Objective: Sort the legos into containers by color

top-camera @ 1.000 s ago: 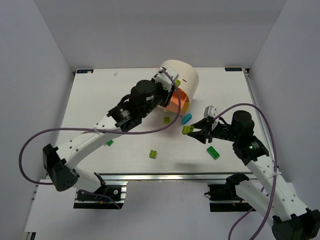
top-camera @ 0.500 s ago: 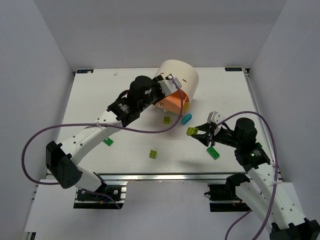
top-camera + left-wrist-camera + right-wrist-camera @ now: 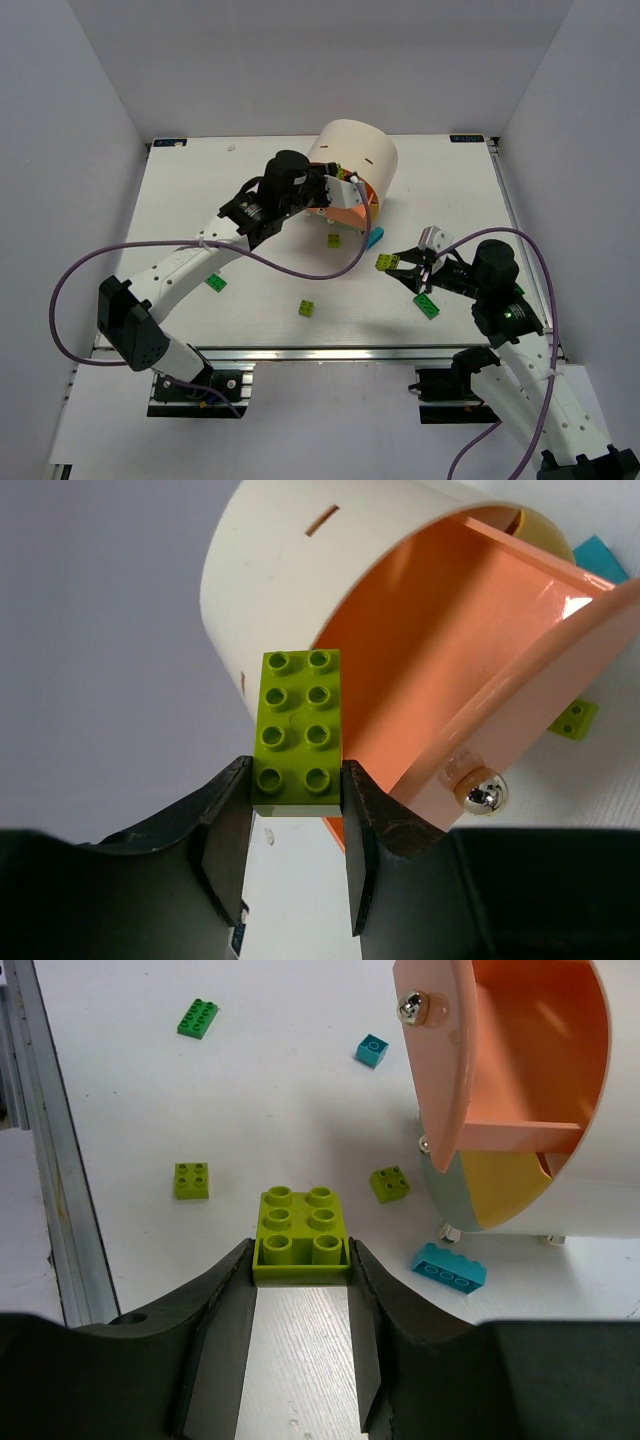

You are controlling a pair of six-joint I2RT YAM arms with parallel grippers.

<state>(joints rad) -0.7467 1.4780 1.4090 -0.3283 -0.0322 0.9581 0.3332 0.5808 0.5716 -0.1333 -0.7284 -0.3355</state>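
The cream drum [image 3: 358, 152] stands at the back with its peach drawer [image 3: 352, 203] pulled open. My left gripper [image 3: 343, 178] is shut on a lime 2x4 lego [image 3: 298, 730] and holds it beside the open peach drawer [image 3: 480, 640], near its knob [image 3: 482, 795]. My right gripper [image 3: 405, 266] is shut on a lime lego [image 3: 300, 1230] well above the table, right of the drum. Loose legos lie on the table: teal [image 3: 372, 237], lime [image 3: 333, 240], lime [image 3: 307, 308], dark green [image 3: 427, 306] and green [image 3: 215, 283].
White walls enclose the table on three sides. An aluminium rail [image 3: 330, 353] runs along the near edge and also shows in the right wrist view [image 3: 50, 1160]. A yellow drawer [image 3: 500, 1185] sits under the peach one. A small teal brick [image 3: 372, 1050] lies far off.
My left gripper has swung the lime 2x4 lego down next to the open peach drawer. My right gripper has moved only slightly with its lime lego.
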